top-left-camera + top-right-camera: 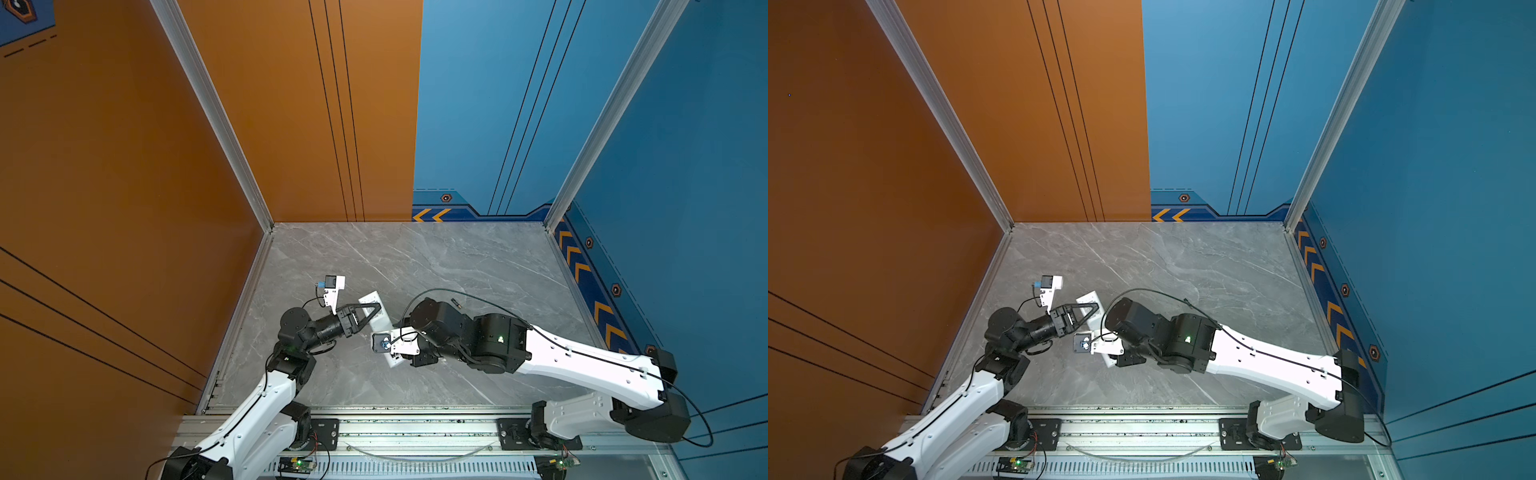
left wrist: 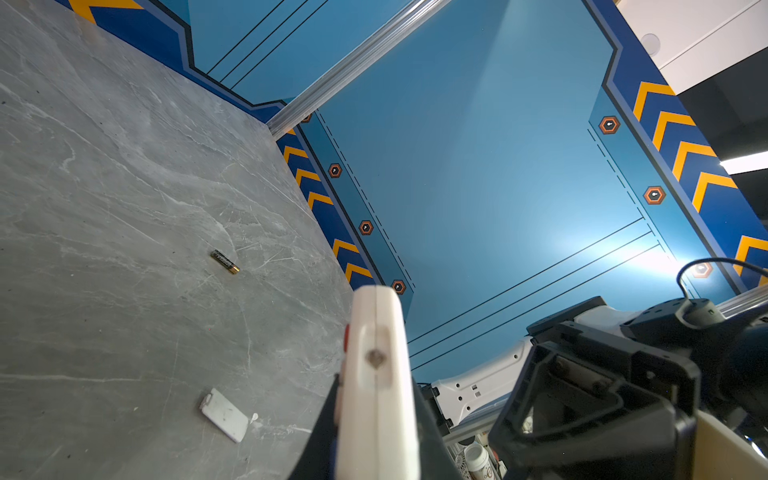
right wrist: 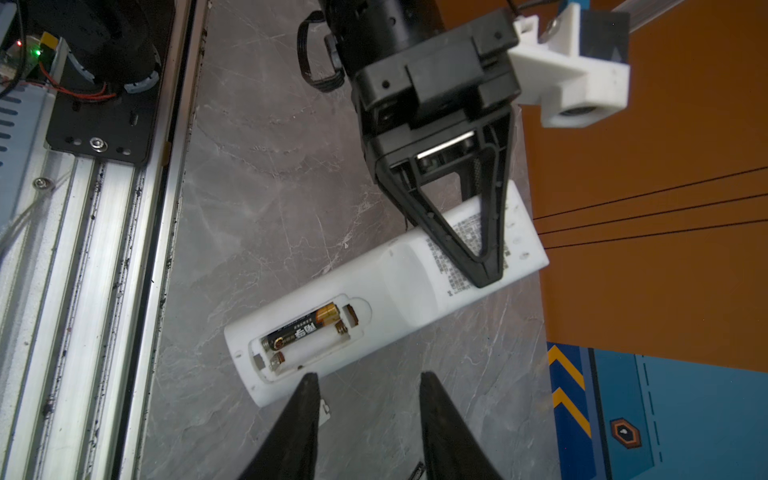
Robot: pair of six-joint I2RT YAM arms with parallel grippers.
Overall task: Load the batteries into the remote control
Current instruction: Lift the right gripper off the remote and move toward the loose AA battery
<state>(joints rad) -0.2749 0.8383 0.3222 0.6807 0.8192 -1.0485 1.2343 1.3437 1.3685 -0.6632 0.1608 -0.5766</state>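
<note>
Marble table, remote back-up near its front, far end clamped in the left gripper. Right gripper empty, jaws apart, beside the open bay: 1 battery seated, 1 slot bare. Likely best: fetch loose battery, flat end to spring, press level.

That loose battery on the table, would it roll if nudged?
Probably: the battery is a smooth round cylinder lying on its side on the flat table. Being thin, it may slip from a pinch.
</note>
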